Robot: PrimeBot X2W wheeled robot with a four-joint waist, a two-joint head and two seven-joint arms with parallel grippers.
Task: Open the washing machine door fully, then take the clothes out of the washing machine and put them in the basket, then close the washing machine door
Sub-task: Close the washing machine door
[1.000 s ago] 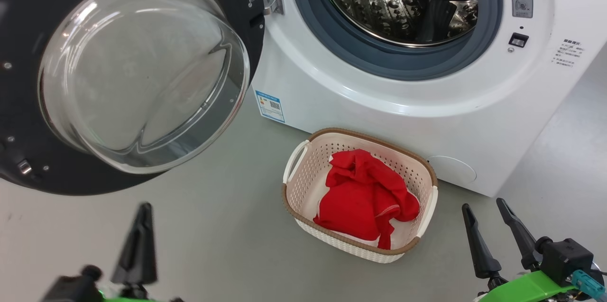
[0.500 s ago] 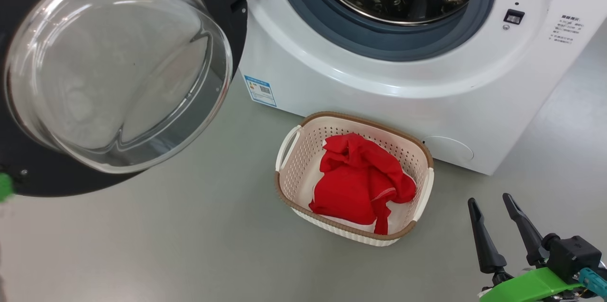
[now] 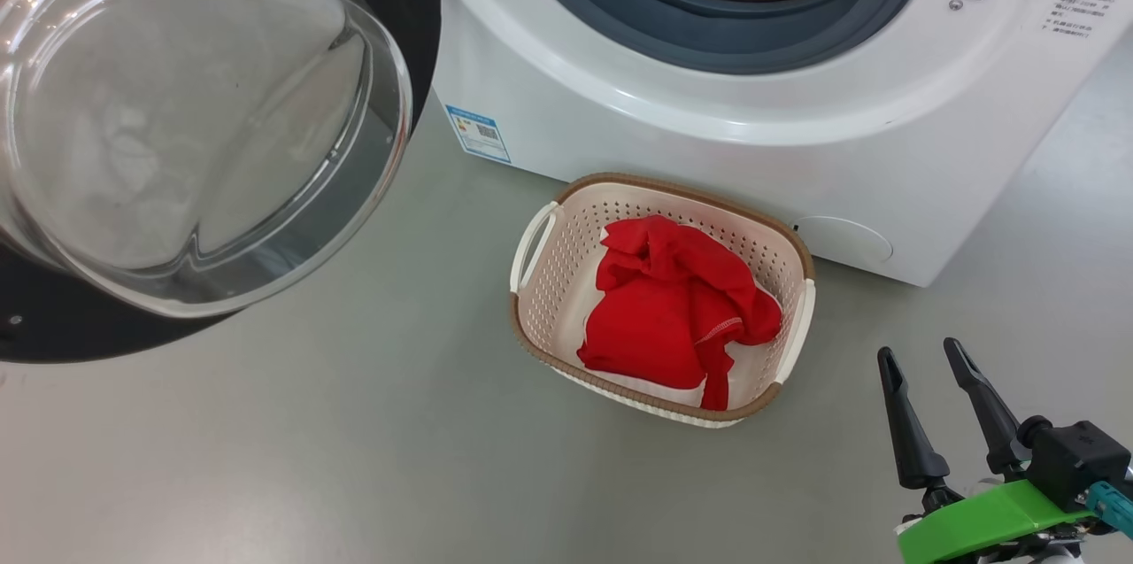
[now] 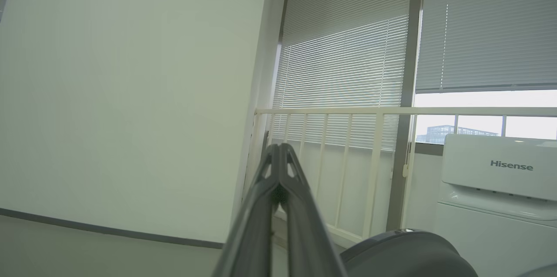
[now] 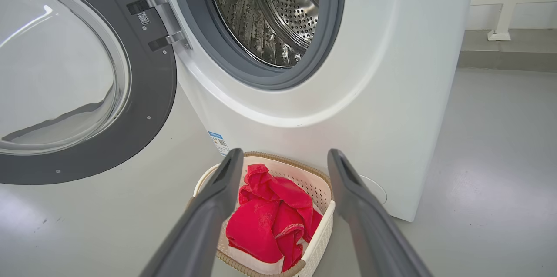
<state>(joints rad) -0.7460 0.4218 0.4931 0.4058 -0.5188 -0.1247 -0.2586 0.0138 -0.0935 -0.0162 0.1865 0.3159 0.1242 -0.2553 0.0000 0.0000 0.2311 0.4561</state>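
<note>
The washing machine [image 3: 673, 130] [image 5: 348, 72] stands ahead with its steel drum [image 5: 270, 11] showing no cloth inside. Its door [image 3: 177, 121] [image 5: 65, 72], a black ring with a bulging glass bowl, is swung wide to the left. On the floor before the machine sits the cream basket [image 3: 540, 298] [image 5: 324, 220], holding red clothes [image 3: 677, 307] [image 5: 272, 216] over a bit of white. My right gripper [image 3: 925, 360] [image 5: 283, 157] hangs open and empty, right of the basket. My left gripper [image 4: 279, 148] is shut on nothing and points at a wall and window.
Grey floor [image 3: 354, 458] spreads left and in front of the basket. In the left wrist view there are a cream railing [image 4: 374, 111], window blinds [image 4: 343, 59] and a white Hisense appliance [image 4: 500, 172] at the right.
The head camera has tilted down, so machine, door and basket sit higher in the picture. The left gripper has left the head view's lower left. The right gripper stays open.
</note>
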